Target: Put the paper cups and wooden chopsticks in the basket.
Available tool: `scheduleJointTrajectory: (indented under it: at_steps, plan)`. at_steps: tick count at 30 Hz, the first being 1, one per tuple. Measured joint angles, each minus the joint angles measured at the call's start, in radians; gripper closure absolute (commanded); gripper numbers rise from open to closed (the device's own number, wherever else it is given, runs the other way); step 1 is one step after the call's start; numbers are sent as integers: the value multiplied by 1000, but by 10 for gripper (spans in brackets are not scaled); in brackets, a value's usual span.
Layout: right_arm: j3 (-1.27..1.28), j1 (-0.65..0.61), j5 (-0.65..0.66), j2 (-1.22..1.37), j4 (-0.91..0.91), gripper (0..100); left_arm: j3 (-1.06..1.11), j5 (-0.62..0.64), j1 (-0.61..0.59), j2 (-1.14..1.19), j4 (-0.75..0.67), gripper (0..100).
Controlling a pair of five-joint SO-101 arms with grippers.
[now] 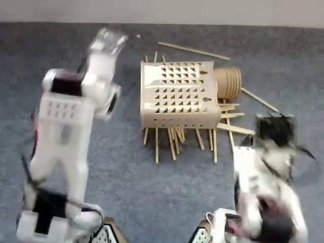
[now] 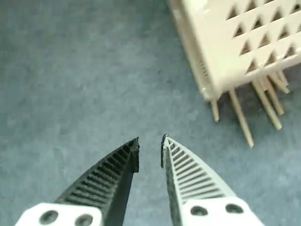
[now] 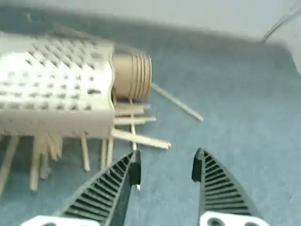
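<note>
My right gripper (image 3: 167, 165) nearest: ribbed jaws parted fairly wide, empty, above grey felt-like mat (image 3: 244, 117). My left gripper (image 2: 150, 146): jaws parted narrowly, empty, near basket (image 2: 235, 42) corner.

Basket looks overturned. Cream, rigid, triangle-perforated, lying on wooden chopsticks (image 1: 174, 142), thin pale sticks fanning from under it. Paper cups (image 1: 228, 82): ribbed brown nested stack, on side, touching basket wall.

Judgement: turn basket upright first. Then pinch sticks across width near middle. Take cups by rim, lightly, since paper crushes.
</note>
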Motion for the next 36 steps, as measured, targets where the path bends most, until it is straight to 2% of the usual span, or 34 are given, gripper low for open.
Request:
scheduleJointTrajectory:
  at_steps: [5, 7, 10, 14, 22, 36]
  plan:
    - [465, 103, -28, -104, -281, 804, -621, 0, 25, 448, 84, 852]
    - [595, 121, -58, -186, -336, 804, -795, 0, 23, 583, 94, 853]
    - [721, 124, -71, -341, -353, 804, -937, 0, 26, 744, 97, 853]
    - [779, 153, -72, -523, -298, 804, -977, 0, 64, 873, 98, 853]
    - [779, 187, -74, -539, -276, 804, -1003, 0, 78, 977, 97, 854]
    - [779, 187, -74, -545, -276, 804, -1030, -18, -123, 1155, 94, 854]
